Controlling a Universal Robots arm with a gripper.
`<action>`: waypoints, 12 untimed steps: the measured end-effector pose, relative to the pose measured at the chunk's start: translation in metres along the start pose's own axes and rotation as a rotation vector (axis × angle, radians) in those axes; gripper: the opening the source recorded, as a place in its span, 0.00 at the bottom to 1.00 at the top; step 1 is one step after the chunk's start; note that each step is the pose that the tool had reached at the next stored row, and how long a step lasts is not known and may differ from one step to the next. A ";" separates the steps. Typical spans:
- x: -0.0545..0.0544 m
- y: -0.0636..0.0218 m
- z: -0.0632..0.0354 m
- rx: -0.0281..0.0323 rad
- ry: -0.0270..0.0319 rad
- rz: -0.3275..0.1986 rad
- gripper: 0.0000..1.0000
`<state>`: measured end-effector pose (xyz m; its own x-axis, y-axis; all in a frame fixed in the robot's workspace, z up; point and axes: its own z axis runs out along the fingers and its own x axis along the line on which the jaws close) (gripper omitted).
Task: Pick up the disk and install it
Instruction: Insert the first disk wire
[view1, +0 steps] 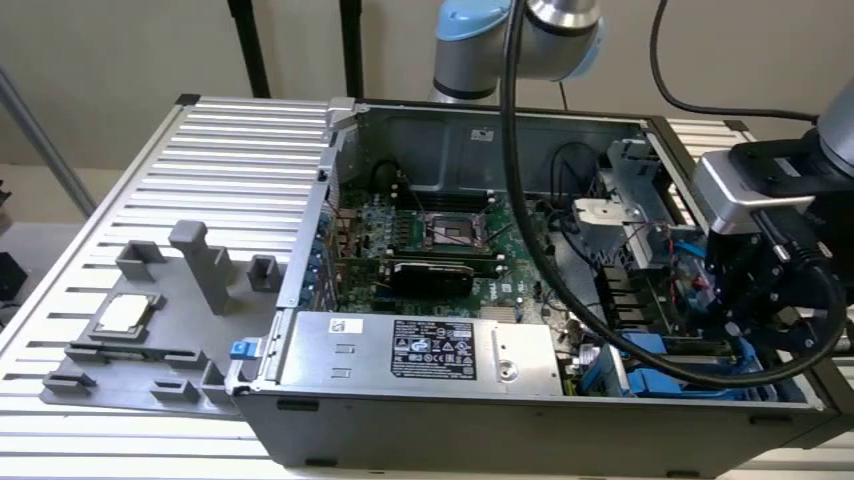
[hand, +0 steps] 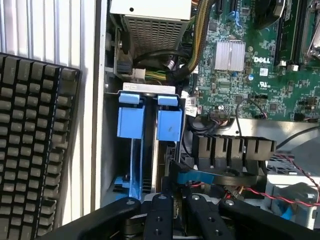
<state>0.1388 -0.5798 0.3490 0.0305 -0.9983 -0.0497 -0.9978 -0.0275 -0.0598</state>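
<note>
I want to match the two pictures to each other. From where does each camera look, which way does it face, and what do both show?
Exterior view: off the arm, above and outside the open computer case, looking down into it; the arm and its pincer show at the exterior view's right.
Wrist view: on the wrist, looking down into the case at the blue drive carriers standing in their bay; the pincer is at the picture's edge, above the carriers.
Shared: the green motherboard, the silver power supply, the blue carriers.

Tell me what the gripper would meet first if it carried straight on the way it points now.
Probably the blue drive carriers in the case's bay, directly ahead of the gripper; how far ahead is unclear.
</note>
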 end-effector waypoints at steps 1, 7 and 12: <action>0.000 0.0015 0.0004 0.0068 0.0016 0.001 0.00; 0.000 0.0121 0.0028 0.0572 0.0126 0.004 0.00; -0.002 0.0208 0.0045 0.0980 0.0179 0.007 0.00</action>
<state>0.1182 -0.5780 0.3433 0.0215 -0.9992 -0.0326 -0.9875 -0.0161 -0.1569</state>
